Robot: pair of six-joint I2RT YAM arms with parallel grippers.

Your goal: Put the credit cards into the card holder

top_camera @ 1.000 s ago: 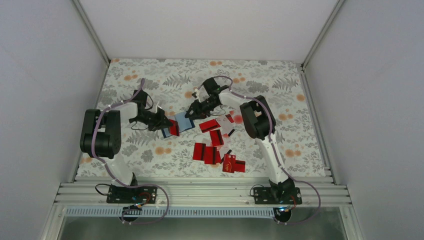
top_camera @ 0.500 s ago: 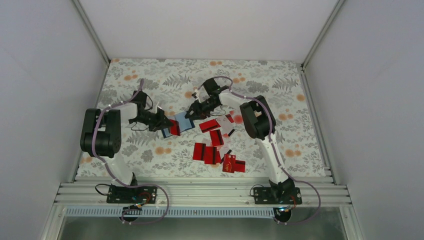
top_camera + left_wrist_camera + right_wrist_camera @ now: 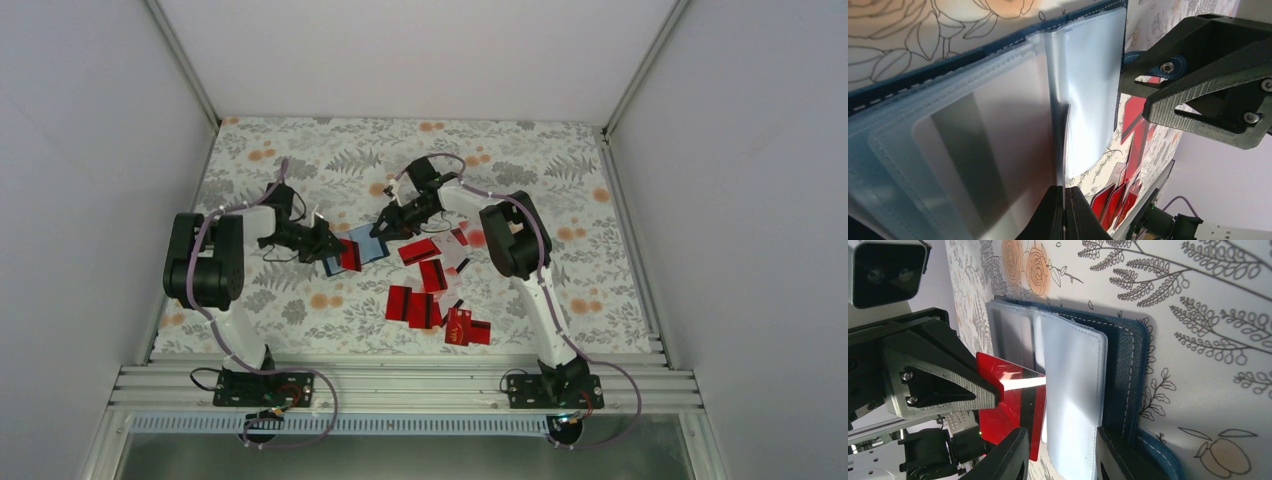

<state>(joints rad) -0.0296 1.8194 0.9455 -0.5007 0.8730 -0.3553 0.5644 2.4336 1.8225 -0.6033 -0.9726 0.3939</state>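
Observation:
The card holder (image 3: 366, 244) lies open on the floral cloth, navy cover (image 3: 1132, 360) under, clear sleeves (image 3: 973, 130) fanned up. My left gripper (image 3: 328, 243) is shut on a red credit card with a black stripe (image 3: 1015, 405), seen edge-on (image 3: 1064, 150) at the mouth of a sleeve. From the other side, my right gripper (image 3: 1063, 440) stands open astride the sleeves (image 3: 1070, 390), one finger (image 3: 1110, 455) against the cover's inside. More red credit cards (image 3: 430, 290) lie scattered in front of the holder.
The loose cards spread toward the near edge of the cloth (image 3: 465, 328). The two grippers face each other closely over the holder, with the right gripper's body (image 3: 1208, 75) filling the left wrist view's right side. White walls enclose the table.
The left arm has edged slightly to the right with the card. The right gripper and the holder have not visibly moved.

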